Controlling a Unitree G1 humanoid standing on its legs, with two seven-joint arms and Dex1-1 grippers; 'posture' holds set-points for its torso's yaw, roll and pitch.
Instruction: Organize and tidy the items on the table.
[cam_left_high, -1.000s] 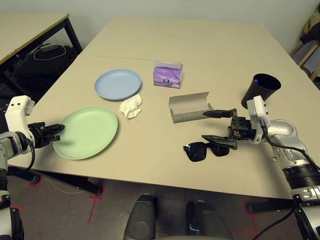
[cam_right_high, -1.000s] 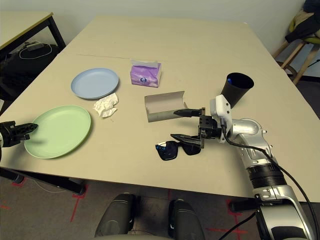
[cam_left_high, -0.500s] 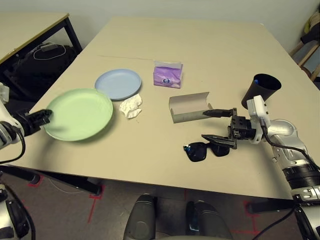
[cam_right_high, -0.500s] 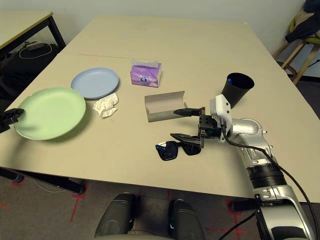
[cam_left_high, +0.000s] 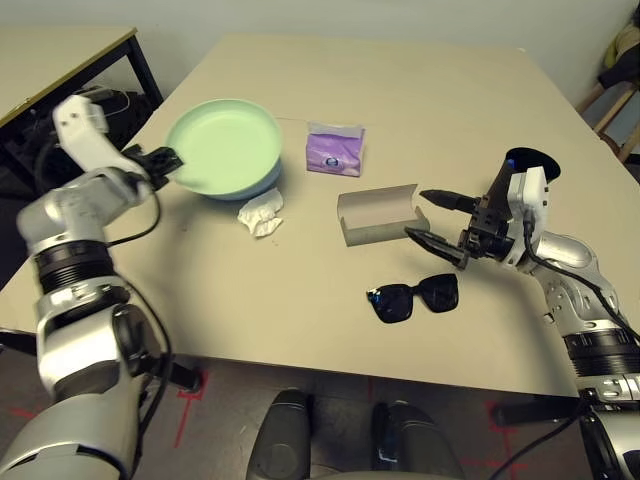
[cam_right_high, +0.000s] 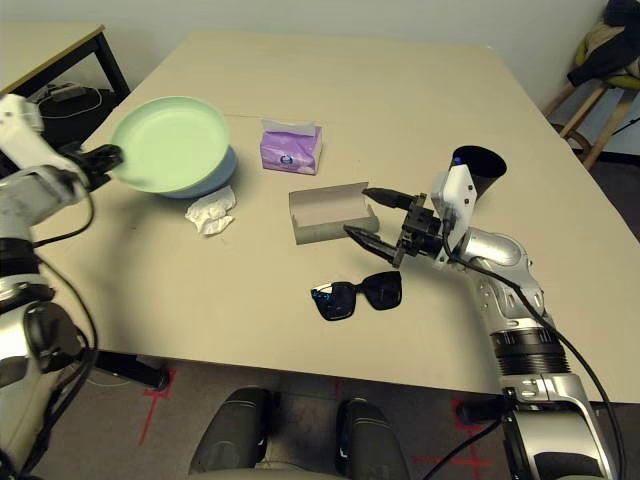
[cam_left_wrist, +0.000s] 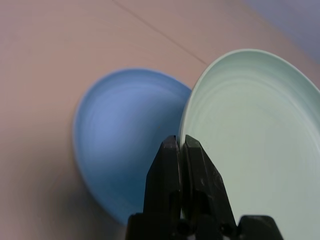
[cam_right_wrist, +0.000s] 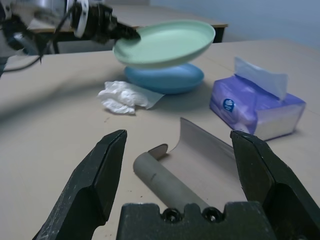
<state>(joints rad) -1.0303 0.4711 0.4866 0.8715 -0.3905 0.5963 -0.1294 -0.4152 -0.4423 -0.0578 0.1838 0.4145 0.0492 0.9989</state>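
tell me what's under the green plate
Under the green plate, held up by the left gripper's fingers, is the light blue plate. Anything on the blue plate's covered part can't be seen.

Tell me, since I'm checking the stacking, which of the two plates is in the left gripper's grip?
The green plate: the left gripper's fingers pinch its rim, holding it above the blue plate, which rests on the table.
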